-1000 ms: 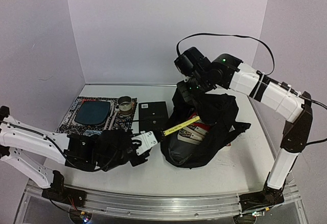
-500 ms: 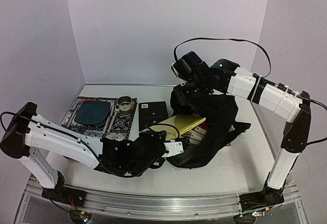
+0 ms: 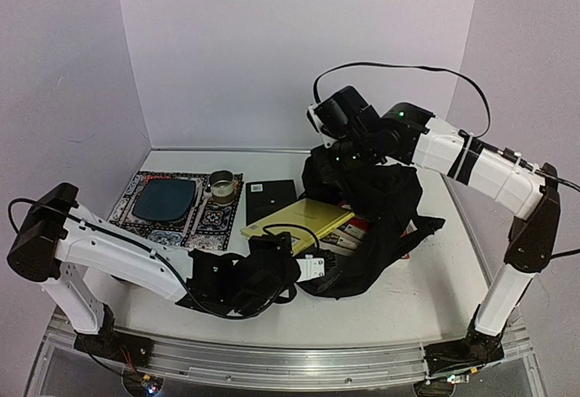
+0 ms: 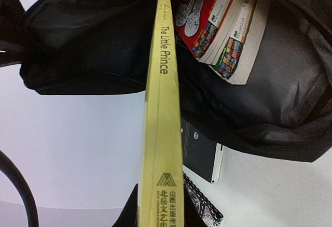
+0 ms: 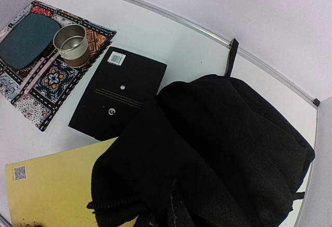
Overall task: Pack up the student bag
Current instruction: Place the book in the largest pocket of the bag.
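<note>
The student bag [image 3: 381,220] lies slumped at centre right with its mouth facing left. My right gripper [image 3: 331,159] is shut on the fabric at its upper rim; in the right wrist view black bag cloth [image 5: 207,149] hides the fingers. My left gripper [image 3: 290,248] is shut on a yellow book [image 3: 299,218], "The Little Prince". Its spine [image 4: 162,108] runs from my left gripper [image 4: 162,214] up to the bag's mouth [image 4: 104,35]. Red-and-white books [image 4: 223,30] lie inside the bag.
A flat black notebook [image 3: 270,199] lies left of the bag, partly under the yellow book. Further left a patterned mat [image 3: 207,223] carries a dark blue pad [image 3: 163,199] and a metal cup [image 3: 220,182]. Walls stand behind and at both sides.
My left arm has swung right and forward, and the yellow book has turned from edge-on to nearly flat at the bag's mouth. The right arm holds the rim about where it was.
</note>
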